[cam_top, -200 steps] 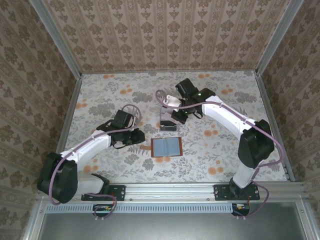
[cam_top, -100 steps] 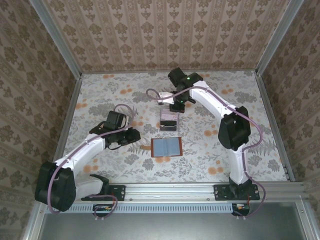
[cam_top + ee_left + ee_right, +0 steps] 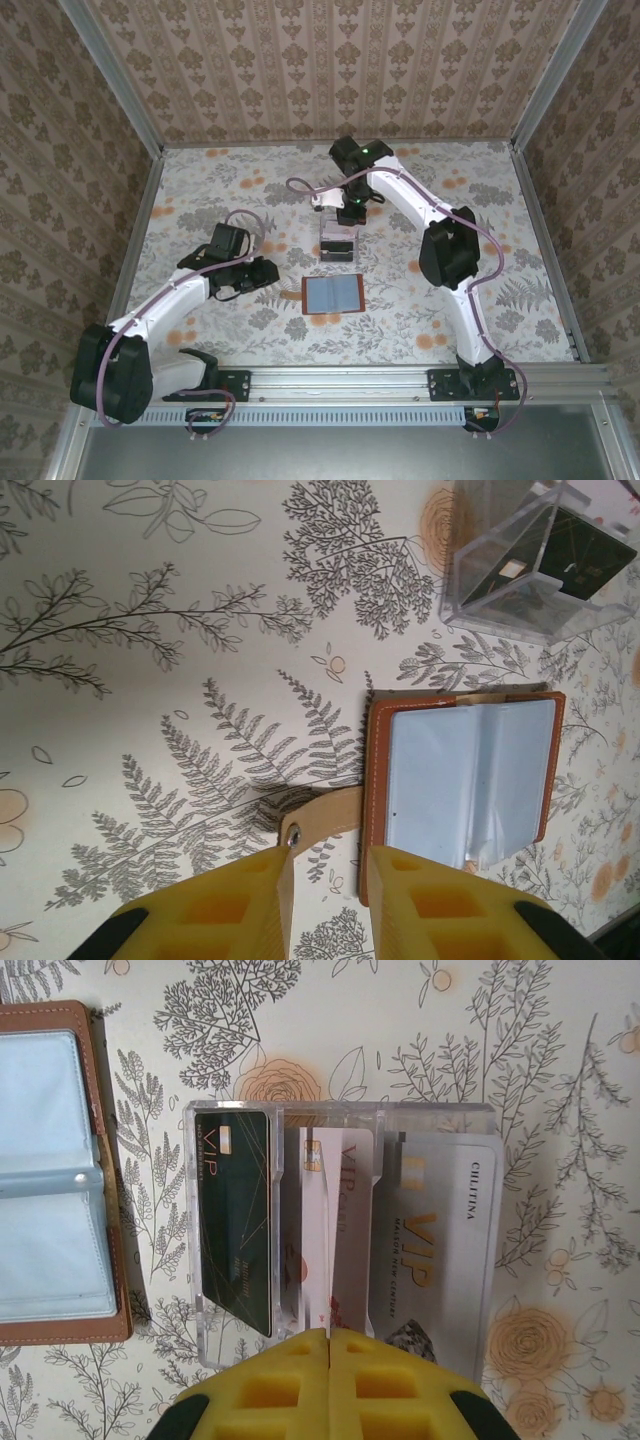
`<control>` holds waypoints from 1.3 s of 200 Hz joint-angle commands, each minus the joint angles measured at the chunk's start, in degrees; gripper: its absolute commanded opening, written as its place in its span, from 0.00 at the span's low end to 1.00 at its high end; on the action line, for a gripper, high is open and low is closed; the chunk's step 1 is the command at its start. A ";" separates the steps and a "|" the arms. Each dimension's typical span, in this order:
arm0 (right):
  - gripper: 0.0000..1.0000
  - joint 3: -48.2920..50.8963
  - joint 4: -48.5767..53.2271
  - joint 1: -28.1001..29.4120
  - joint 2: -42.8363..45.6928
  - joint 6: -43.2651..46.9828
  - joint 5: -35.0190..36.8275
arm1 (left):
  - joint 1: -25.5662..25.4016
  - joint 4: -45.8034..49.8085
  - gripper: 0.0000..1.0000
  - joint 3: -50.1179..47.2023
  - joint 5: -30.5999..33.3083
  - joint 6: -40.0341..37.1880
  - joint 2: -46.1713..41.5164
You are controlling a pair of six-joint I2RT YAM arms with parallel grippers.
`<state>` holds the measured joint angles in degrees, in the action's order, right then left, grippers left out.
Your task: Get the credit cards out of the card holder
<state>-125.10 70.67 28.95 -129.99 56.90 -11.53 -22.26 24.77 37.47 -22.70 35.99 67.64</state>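
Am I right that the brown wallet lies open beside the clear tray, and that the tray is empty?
No: the tray holds three cards, as the right wrist view shows. The wallet does lie open beside it.

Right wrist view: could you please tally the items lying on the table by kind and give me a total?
Credit cards: 3 (dark, white, silvery), all in the tray
Clear plastic tray: 1
Card holder: 1, lying open
Total: 5
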 commanded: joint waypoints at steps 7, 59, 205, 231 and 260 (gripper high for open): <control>0.00 -1.73 2.32 -0.17 -2.07 -0.39 -1.12 | 0.72 1.26 0.28 -0.91 -1.11 -0.63 -0.92; 0.02 -1.89 2.58 -0.05 -3.08 -0.90 -2.71 | 0.97 1.24 0.29 -1.18 -1.20 -0.92 -0.75; 0.63 28.77 -27.82 -1.17 20.31 -15.25 6.12 | 2.10 6.49 0.99 5.82 15.92 -11.03 3.02; 1.00 39.66 -36.55 -1.94 28.13 -20.56 8.71 | 4.23 6.78 1.00 7.95 21.43 -13.90 5.13; 1.00 51.18 -45.75 -4.15 36.23 -27.50 12.59 | 7.37 5.99 1.00 9.74 29.18 -16.75 6.93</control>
<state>-80.84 35.55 26.65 -99.70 37.28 -3.60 -17.04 30.24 45.04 -2.59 23.75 73.60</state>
